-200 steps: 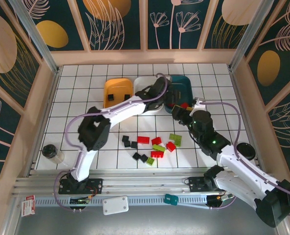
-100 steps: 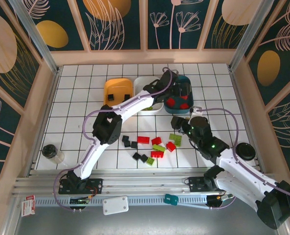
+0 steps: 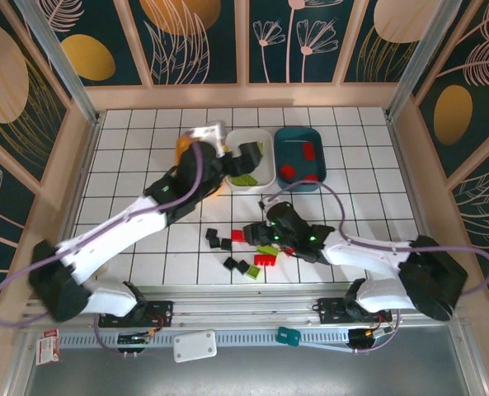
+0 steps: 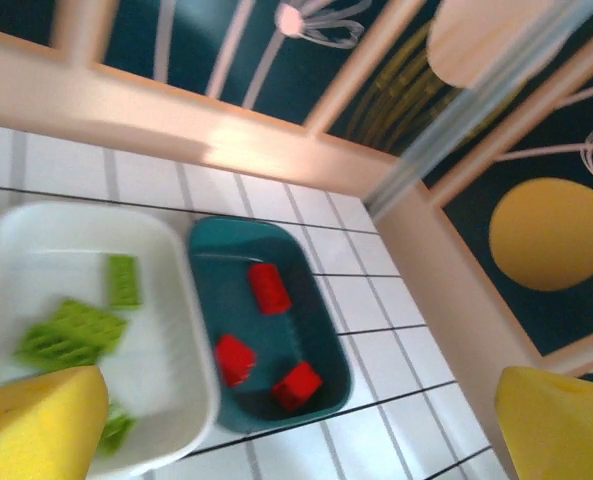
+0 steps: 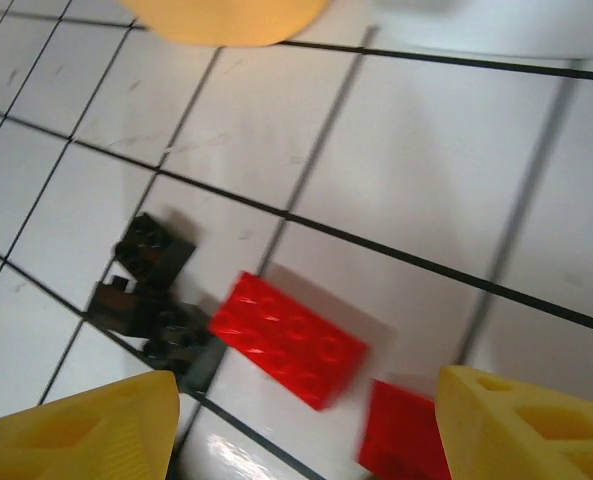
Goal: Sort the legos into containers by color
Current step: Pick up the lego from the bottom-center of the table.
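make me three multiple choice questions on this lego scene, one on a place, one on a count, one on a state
1. How many red bricks lie in the teal tray? A one; B three; C five.
2. Where is the right hand? A over the teal tray; B over loose bricks on the table; C past the table's edge.
3. How is the left hand? A shut on a red brick; B shut tight on nothing; C open, nothing between its fingers.
Answers: 1 B, the left wrist view shows three in it. 2 B, bricks lie on the tiles right below it. 3 C, its fingers stand wide apart.
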Available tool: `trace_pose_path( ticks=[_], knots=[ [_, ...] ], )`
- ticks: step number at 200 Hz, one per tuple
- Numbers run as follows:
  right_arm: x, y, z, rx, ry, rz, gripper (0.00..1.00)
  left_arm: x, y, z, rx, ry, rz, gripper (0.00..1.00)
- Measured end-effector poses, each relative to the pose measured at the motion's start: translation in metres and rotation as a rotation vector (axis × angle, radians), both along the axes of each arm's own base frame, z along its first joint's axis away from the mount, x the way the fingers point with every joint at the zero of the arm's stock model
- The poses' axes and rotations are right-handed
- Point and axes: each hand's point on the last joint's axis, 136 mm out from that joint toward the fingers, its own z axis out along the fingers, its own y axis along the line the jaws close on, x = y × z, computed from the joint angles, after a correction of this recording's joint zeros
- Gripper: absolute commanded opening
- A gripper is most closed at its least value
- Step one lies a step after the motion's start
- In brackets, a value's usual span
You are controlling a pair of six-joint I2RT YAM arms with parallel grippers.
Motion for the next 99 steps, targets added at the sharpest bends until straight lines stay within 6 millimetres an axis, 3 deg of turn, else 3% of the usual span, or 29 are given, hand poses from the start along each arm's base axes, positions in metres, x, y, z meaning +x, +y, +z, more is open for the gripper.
trace_pose_path(
  ticks=[21,43,71,99],
  knots=[
    [-0.003,0.038,-0.001,-0.014,-0.015,0.081,0.69,-0.033,0.054,-0.019,0.005,-0.002,0.089,0.98],
    [-0.005,0.074,-0.005,-0.033,-0.026,0.145,0.69,-0.059,0.096,-0.047,0.019,0.037,0.156,0.99],
    [-0.007,0.106,-0.017,-0.063,-0.024,0.186,0.69,-0.084,0.130,-0.069,-0.004,0.071,0.211,0.99],
    [-0.007,0.126,-0.034,-0.115,-0.021,0.207,0.68,-0.097,0.149,-0.084,-0.021,0.093,0.248,0.99]
  ],
)
